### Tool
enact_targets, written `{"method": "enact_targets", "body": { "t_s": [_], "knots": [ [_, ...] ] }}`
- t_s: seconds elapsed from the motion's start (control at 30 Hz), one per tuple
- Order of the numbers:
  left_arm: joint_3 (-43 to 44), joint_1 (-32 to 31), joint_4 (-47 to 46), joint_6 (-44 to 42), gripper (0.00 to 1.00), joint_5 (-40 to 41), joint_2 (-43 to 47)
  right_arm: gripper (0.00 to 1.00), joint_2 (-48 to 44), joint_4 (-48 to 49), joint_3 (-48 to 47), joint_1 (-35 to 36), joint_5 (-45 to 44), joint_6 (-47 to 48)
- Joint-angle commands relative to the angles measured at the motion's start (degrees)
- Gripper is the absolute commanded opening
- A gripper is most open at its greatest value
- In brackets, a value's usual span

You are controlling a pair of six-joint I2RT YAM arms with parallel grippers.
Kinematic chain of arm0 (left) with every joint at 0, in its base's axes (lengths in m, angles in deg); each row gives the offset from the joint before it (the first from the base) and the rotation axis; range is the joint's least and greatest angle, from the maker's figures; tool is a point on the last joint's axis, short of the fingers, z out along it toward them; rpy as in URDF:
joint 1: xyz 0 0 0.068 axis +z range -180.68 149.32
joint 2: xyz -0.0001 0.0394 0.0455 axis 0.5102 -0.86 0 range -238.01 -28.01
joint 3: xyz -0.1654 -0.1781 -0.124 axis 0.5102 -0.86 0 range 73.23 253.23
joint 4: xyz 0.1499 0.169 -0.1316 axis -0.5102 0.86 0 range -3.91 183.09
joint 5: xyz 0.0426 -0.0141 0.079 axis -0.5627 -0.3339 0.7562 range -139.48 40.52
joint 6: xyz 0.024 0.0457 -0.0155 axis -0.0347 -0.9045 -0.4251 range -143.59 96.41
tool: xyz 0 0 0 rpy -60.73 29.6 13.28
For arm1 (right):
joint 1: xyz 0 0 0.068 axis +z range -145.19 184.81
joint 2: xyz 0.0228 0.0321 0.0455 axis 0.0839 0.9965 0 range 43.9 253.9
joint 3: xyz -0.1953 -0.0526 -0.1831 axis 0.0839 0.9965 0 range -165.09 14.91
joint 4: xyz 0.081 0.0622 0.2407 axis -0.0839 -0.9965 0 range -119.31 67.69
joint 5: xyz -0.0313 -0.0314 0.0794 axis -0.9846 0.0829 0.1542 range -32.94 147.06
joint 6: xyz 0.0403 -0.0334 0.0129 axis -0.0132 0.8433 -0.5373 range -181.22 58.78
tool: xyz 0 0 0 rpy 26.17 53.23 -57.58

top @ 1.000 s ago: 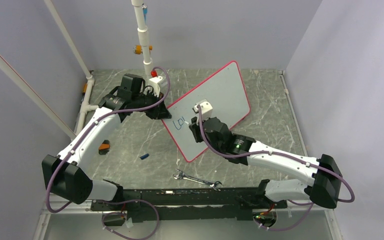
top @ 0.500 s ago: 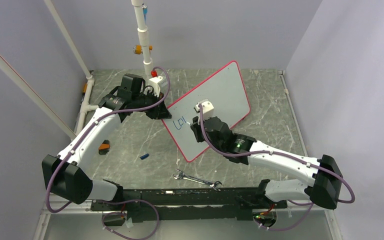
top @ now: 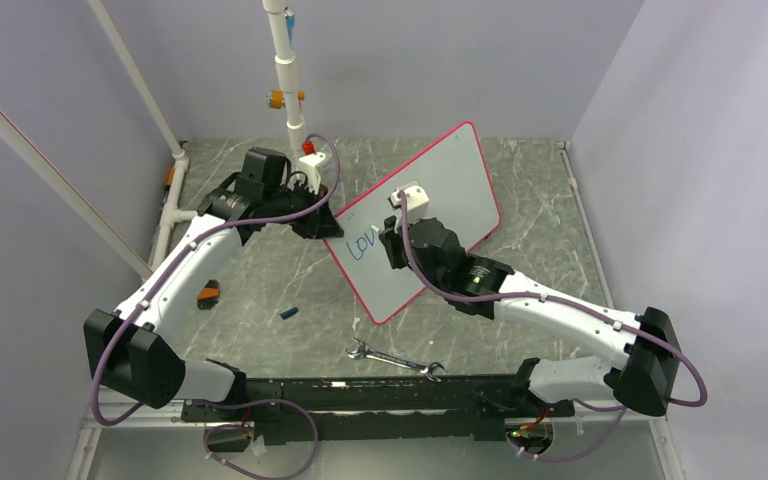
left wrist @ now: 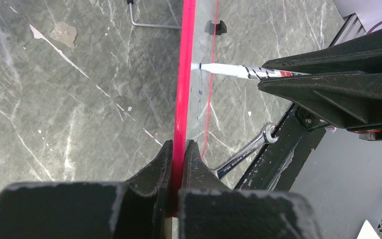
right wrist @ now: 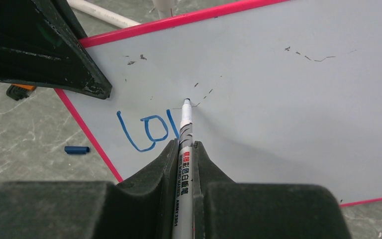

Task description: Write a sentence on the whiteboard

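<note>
Lilac walls close in a grey marbled desk (top: 260, 280), with a white pipe (top: 285, 70) standing at its 12 o'clock edge. The board (top: 450, 190) sits just past the desk's middle toward 1 o'clock, turned so one corner points to 12 and another to 6.

The left arm (top: 190, 260) reaches in from 8 o'clock. The left jaws are pressed together on the board's red rim (left wrist: 184, 99) at its 9 o'clock corner; the left wrist view looks along the rim, edge on, running up from between them.

The right arm (top: 560, 315) comes in from 4 o'clock and bends over the board's face (right wrist: 288, 109). The right jaws pinch a white marker (right wrist: 185, 144) that points toward 12 in the right wrist view, its tip on the board. The left wrist view shows the same marker (left wrist: 238, 71) meeting the board from 3 o'clock.

The writing (top: 362, 245) is blue and lies near the board's 9 o'clock corner. From the right wrist it reads as an L, an o and one more stroke (right wrist: 146, 130) just at 9 o'clock of the marker's barrel, which hides part of the last letter.

A wrench (top: 395, 359) lies on the desk at 6 o'clock of the board, well apart from it. A small blue cap (top: 288, 313) lies at 8 o'clock of the board. An orange-and-black item (top: 208, 294) sits beside the left arm at the desk's 9 o'clock side.
</note>
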Motion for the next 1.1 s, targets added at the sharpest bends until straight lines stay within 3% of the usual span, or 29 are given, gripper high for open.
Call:
{"method": "enact_targets", "body": {
  "t_s": [0.0,0.33,1.07],
  "knots": [
    [-0.14,0.00,4.18,-6.04,0.00,15.94,-1.41,0.00,-1.19,0.94,-2.35,-0.44,-0.95,0.80],
    [-0.16,-0.04,4.10,-5.93,0.00,15.98,-1.09,0.00,-6.42,-0.84,1.11,-0.74,-2.37,-0.06],
    [-0.24,-0.21,4.08,-6.06,0.00,16.16,-1.38,0.00,-3.47,1.60,2.93,-1.86,1.83,-2.66]
  ]
}}
